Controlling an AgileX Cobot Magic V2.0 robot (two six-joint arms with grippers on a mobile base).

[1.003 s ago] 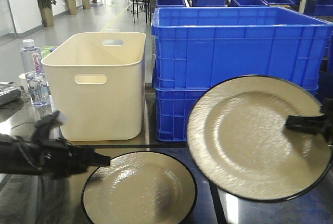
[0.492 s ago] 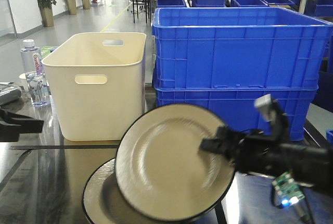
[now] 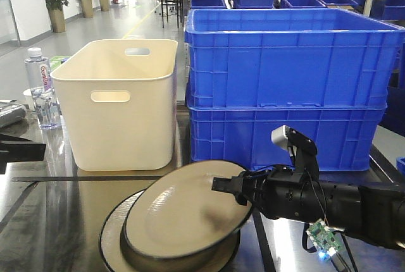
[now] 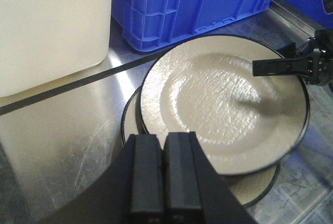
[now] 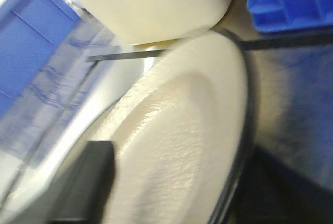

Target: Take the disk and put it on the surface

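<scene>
— Shiny steel tabletop (image 3: 57,221) crossed by black tape (image 3: 76,178); cream bin (image 3: 120,107) far left, blue crates (image 3: 285,82) far right. Where's the disk (image 3: 183,212)?
— Near centre, tilted, its right rim pinched by the right gripper (image 3: 221,186); it hangs over a second plate (image 3: 109,240) lying flat; whether they touch, I cannot tell. Left gripper (image 4: 163,143), at the left edge, is closed on nothing.
— Risks?
— Released here, it would likely land on that plate, not bare steel; the tilt could send it sliding.
</scene>
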